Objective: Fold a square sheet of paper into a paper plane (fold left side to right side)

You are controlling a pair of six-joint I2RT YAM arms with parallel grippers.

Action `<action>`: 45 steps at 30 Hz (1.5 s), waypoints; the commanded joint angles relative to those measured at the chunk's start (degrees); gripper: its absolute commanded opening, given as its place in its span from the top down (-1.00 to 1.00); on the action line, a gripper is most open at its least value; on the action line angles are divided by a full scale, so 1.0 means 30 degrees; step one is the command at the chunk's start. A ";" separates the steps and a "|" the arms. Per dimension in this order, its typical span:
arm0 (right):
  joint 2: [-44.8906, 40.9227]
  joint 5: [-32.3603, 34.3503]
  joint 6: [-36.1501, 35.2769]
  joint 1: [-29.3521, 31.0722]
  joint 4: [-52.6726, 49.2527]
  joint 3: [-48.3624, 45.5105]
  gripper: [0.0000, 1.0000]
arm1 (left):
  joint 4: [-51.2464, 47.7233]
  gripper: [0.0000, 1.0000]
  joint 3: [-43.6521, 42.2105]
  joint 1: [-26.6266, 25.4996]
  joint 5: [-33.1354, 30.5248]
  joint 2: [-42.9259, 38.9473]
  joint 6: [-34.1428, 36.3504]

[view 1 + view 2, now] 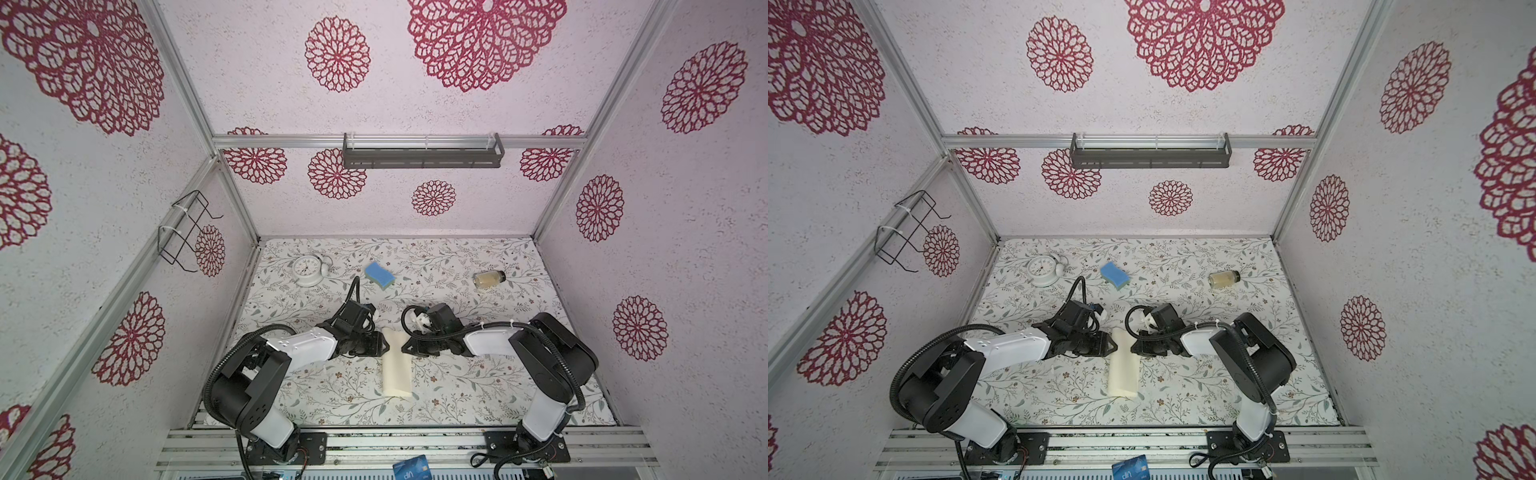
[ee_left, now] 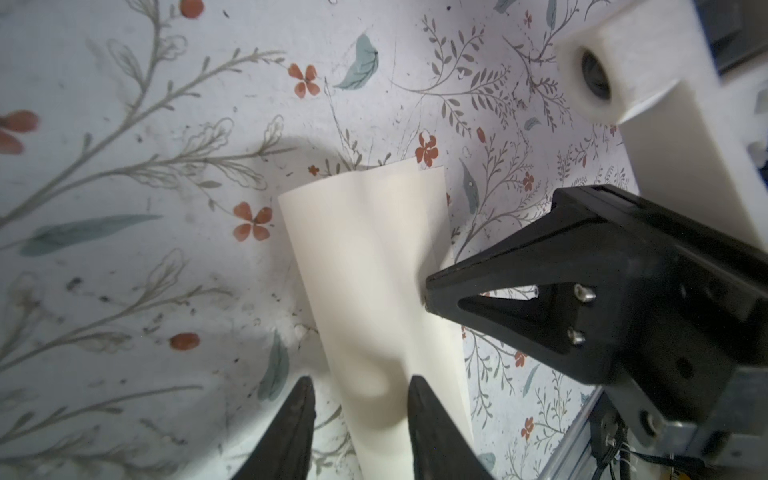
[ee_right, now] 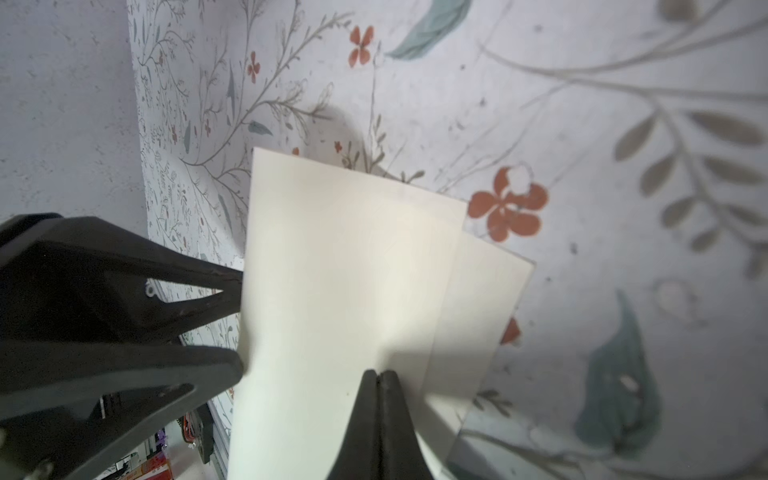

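One folded paper sheet, left gripper spread at its edge, right gripper closed.

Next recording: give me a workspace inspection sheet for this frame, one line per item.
Surface: floral table cover, smudged in the wrist views.
Job's things: square sheet of paper folded over mid-table, with the top layer offset from the lower one; no plane shape yet.
Clutter: alarm clock, blue sponge and jar on its side, all at the far side, apart from the paper; blue card at the front edge.
Grippers: left gripper open, jaws straddling the paper's bulged fold; right gripper shut, tips on the top layer.
Cables: black hoses along both arms, none on the paper.
Surroundings: patterned walls, grey shelf rail, wire rack.
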 commanded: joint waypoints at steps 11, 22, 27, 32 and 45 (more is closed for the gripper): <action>-0.3015 0.1285 0.2350 -0.1386 -0.0847 -0.0929 1.00 | 0.0544 0.23 -0.0324 0.0041 -0.0209 0.0115 0.0482; -0.1281 0.0199 0.2591 -0.1838 -0.0069 -0.0946 1.00 | -0.0228 0.23 -0.0140 -0.0351 -0.1236 -0.0062 0.1356; -0.0442 -0.0220 0.2604 -0.1807 0.0128 -0.0632 1.00 | -0.0548 0.22 0.0065 -0.0697 -0.1782 -0.0034 0.1653; 0.0128 -0.0394 0.2510 -0.1776 0.0082 -0.0259 1.00 | -0.0727 0.23 0.0303 -0.0969 -0.2067 0.0171 0.1843; -0.0585 -0.0243 0.2706 -0.1837 0.0362 -0.0340 1.00 | -0.0496 0.22 0.0274 -0.1196 -0.2530 0.0377 0.1222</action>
